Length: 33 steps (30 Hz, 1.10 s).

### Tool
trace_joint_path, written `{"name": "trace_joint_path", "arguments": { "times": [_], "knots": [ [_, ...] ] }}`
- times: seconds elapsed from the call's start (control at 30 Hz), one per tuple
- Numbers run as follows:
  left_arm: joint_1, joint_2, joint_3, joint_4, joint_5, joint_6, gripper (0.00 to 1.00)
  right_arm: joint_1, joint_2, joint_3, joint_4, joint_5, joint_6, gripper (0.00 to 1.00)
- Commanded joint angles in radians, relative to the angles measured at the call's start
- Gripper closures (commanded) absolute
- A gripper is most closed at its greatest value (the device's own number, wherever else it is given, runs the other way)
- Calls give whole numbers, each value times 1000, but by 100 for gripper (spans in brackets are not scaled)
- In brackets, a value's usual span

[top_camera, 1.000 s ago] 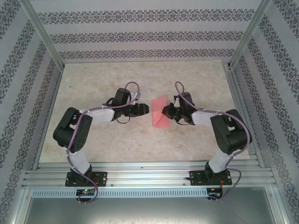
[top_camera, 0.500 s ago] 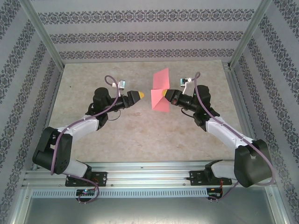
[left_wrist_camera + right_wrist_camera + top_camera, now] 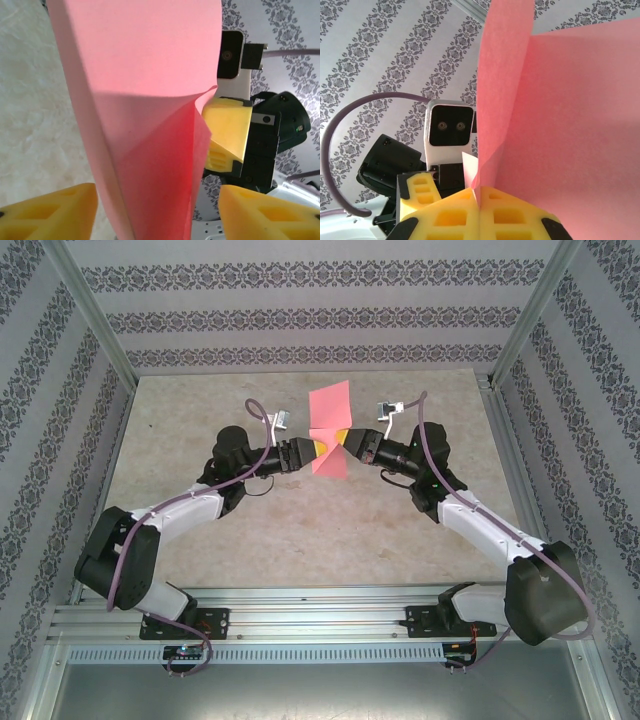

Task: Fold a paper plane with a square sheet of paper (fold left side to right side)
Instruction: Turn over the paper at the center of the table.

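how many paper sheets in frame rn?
1. The pink sheet of paper is held up above the table, pinched by the right gripper, with the left gripper open around it. Its folds could hide another.

My jaws: yellow foam pads pressed flat together at the bottom edge, the paper's lower edge pinched in the seam between them.
Pink paper [image 3: 570, 125]: stands upright out of my jaws; a narrow flap rises on the left, a broad panel spreads to the right, a sharp crease between them.
Left arm's camera [image 3: 450, 131]: white box, just left of the flap.
Left arm's yellow finger [image 3: 417, 192]: below that camera, beside my pads.
Purple cable [image 3: 335, 150]: arcs at far left.
Wall [image 3: 380, 50]: striped, patterned.
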Motion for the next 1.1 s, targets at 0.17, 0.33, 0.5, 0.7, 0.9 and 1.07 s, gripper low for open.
{"name": "trace_joint_path", "arguments": {
  "times": [0.17,0.33,0.5,0.7,0.9,1.07],
  "knots": [
    [-14,4,30,27,17,4,83,-11,-7,5,42,-8,6,99],
    [-15,-10,32,-101,-12,72,99,-39,-20,-11,2,-12,-14,88],
    [-43,-101,104,-659,-241,409,100,-102,-119,13,-363,106,-205,65],
    [-209,-93,314,-1377,-976,660,100,-125,-239,115,-976,634,-472,52],
    [-338,124,486,-1766,-1399,539,100,-167,-310,68,-1081,803,-483,50],
    [-427,403,695,-1973,-1527,450,100,-192,-337,23,-1066,788,-475,49]
  ]
}}
